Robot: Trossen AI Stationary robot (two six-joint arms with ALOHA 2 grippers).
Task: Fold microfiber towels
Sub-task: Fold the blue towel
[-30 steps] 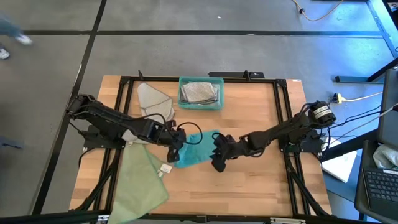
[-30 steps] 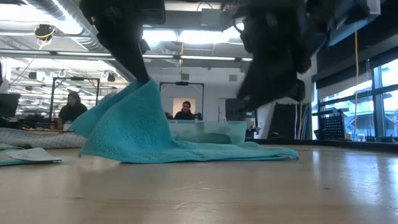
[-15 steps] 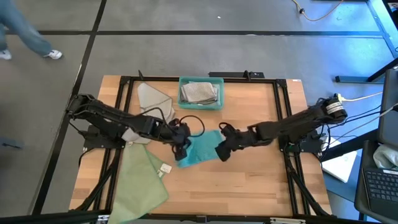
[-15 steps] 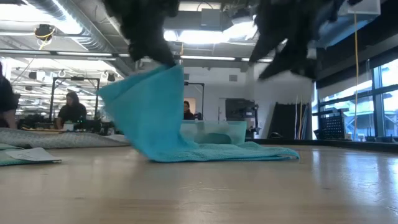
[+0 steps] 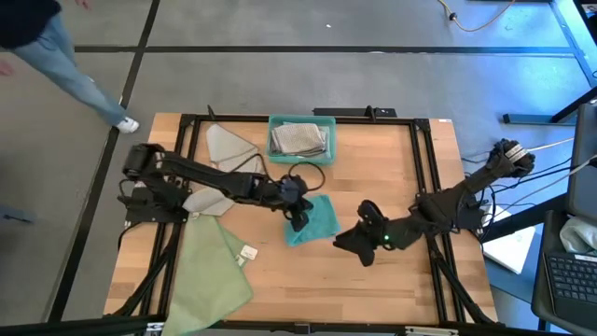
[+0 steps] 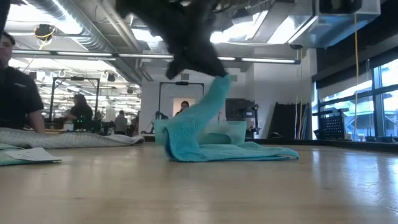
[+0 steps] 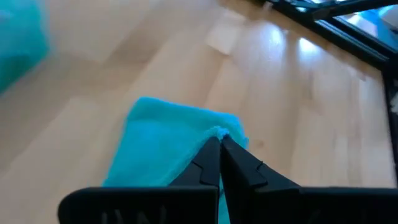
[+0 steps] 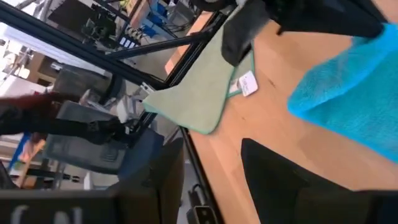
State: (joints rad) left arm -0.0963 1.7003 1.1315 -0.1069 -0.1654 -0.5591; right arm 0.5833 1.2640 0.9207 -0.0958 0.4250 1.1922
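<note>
A teal microfiber towel (image 5: 315, 222) lies mid-table, one side raised. My left gripper (image 5: 298, 217) is shut on that raised side; the low view shows it (image 6: 214, 71) above the table with the towel (image 6: 205, 134) sloping down from it. My right gripper (image 5: 359, 246) is open and empty, just to the right of and nearer than the towel, clear of it. A pale green towel (image 5: 211, 273) with a white tag lies flat at the front left. A light grey towel (image 5: 229, 149) lies at the back left. My left gripper pinches the teal towel's raised edge (image 7: 215, 132) between its two shut fingers, close to a corner. One layer or several, I cannot tell. The fingers slant down from the table's left. The held edge is lifted and the cloth slopes slackly down to the rest (image 6: 249, 151), which lies on the table.
A teal plastic bin (image 5: 300, 120) with a folded grey cloth stands at the table's far middle. A black frame runs round the table. A person walks by beyond the far left corner (image 5: 65, 56). Bare wood shows at the front middle and right.
My left gripper has gone toward the table's right edge, carrying the towel's held edge over the part that stays on the table, so the towel is folding onto itself. My right gripper has drawn back from the towel toward the near right.
</note>
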